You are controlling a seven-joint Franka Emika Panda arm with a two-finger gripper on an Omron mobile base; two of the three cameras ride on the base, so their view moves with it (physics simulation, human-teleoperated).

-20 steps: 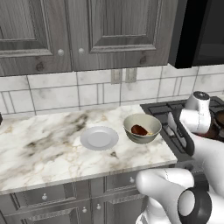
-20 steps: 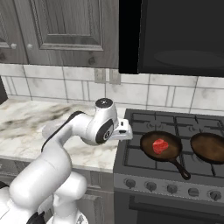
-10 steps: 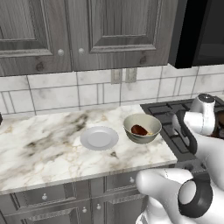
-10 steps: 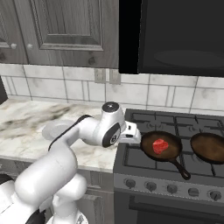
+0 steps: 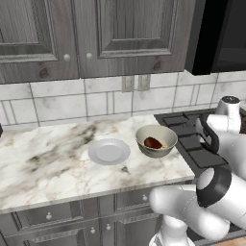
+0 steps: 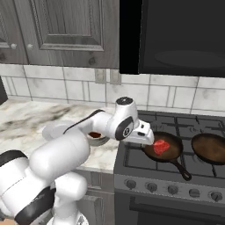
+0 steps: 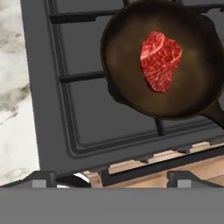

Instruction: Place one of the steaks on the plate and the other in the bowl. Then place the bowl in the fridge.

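A bright red steak lies in a black frying pan on the stove, seen as well at steak. My gripper is open and holds nothing; it hangs over the stove grate beside the pan's left rim, gripper. On the marble counter the beige bowl holds the darker brown-red steak. Left of the bowl lies the pale plate, nothing on it. The fridge is out of view.
A second black pan sits on the stove's right burner. The first pan's handle points toward the stove's front. Dark wood cabinets and a black hood hang above. The counter's front edge runs below the plate.
My arm has swung right, away from the bowl and over the stove toward the pan with the red steak. The gripper stayed open. Bowl, plate and steaks have not moved.
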